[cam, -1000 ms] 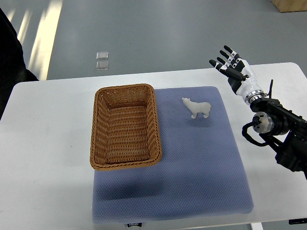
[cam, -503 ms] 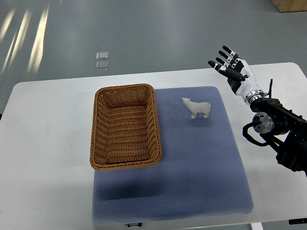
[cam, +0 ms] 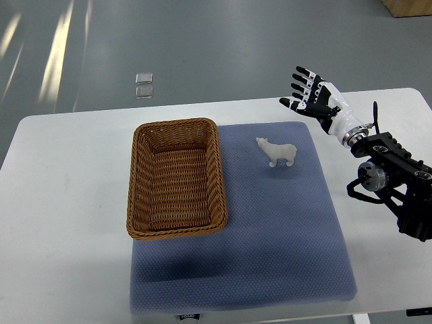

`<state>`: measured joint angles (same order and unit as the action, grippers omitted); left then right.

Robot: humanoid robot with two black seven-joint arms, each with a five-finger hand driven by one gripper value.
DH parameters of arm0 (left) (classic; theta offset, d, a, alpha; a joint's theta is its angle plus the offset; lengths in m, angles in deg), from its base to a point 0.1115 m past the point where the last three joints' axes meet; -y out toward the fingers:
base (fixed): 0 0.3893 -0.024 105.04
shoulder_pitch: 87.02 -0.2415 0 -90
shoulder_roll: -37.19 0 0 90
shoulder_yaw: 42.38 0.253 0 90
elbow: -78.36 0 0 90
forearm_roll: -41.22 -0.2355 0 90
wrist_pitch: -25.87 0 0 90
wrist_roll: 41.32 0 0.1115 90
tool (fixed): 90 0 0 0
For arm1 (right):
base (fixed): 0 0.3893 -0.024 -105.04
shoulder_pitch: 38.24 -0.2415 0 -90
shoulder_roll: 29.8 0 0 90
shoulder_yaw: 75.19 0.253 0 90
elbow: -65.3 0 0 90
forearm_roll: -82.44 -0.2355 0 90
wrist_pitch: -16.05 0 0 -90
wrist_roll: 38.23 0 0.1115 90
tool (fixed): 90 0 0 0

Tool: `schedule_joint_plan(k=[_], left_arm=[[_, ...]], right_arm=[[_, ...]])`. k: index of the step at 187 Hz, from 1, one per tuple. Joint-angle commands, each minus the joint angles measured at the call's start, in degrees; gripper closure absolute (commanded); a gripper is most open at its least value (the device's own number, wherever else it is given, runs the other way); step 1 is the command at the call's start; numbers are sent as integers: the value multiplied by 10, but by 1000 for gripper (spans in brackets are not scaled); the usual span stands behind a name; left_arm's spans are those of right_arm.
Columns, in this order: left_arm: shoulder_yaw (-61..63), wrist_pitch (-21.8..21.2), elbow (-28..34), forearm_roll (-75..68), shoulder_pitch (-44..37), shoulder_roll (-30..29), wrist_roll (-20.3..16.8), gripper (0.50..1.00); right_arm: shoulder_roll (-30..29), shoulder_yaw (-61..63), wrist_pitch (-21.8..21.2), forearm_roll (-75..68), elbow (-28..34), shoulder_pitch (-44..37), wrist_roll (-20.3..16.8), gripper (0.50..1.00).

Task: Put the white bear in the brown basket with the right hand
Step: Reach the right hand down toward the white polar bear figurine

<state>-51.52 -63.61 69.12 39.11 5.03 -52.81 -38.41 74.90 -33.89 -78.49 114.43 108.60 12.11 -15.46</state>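
A small white bear (cam: 277, 151) stands upright on the blue mat (cam: 270, 229), just right of the brown wicker basket (cam: 138, 177). The basket is rectangular and holds nothing. My right hand (cam: 307, 93) hovers above the table's far edge, up and to the right of the bear and well apart from it. Its black and white fingers (cam: 300, 76) are spread and hold nothing. The right arm (cam: 388, 175) runs in from the right edge. No left arm shows.
The mat lies on a white table (cam: 61, 223) whose far edge borders grey floor. Two small square floor plates (cam: 144, 86) sit beyond the table.
My right hand has shifted left and slightly nearer, closer to the line above the bear, fingers still spread. A dark shape at the left edge is gone. Bear and basket are unmoved.
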Motion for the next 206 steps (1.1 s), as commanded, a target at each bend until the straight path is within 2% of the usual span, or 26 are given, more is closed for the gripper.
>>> schedule_joint_plan(k=[1, 21, 57, 104, 146, 166, 187, 206], left_arm=[[0, 0, 2, 0, 1, 0, 0, 500], [0, 0, 3, 0, 0, 0, 0, 500], [0, 0, 3, 0, 1, 0, 0, 500], [-1, 0, 3, 0, 1, 0, 0, 500], [0, 0, 3, 0, 1, 0, 0, 500], [0, 0, 3, 0, 0, 0, 0, 500], [0, 0, 3, 0, 1, 0, 0, 500], [0, 0, 3, 0, 1, 0, 0, 500]], right_arm=[[3, -4, -13, 54, 0, -3, 0, 576], [20, -21, -28, 108, 1, -3, 1, 579], [35, -55, -29, 166, 7, -17, 3, 579], [64, -126, -29, 273, 7, -34, 36, 579], [70, -140, -26, 336, 7, -39, 40, 579], [70, -149, -20, 352, 7, -39, 37, 587], [67, -165, 16, 357, 6, -39, 32, 589], [66, -192, 29, 361, 6, -43, 30, 591]])
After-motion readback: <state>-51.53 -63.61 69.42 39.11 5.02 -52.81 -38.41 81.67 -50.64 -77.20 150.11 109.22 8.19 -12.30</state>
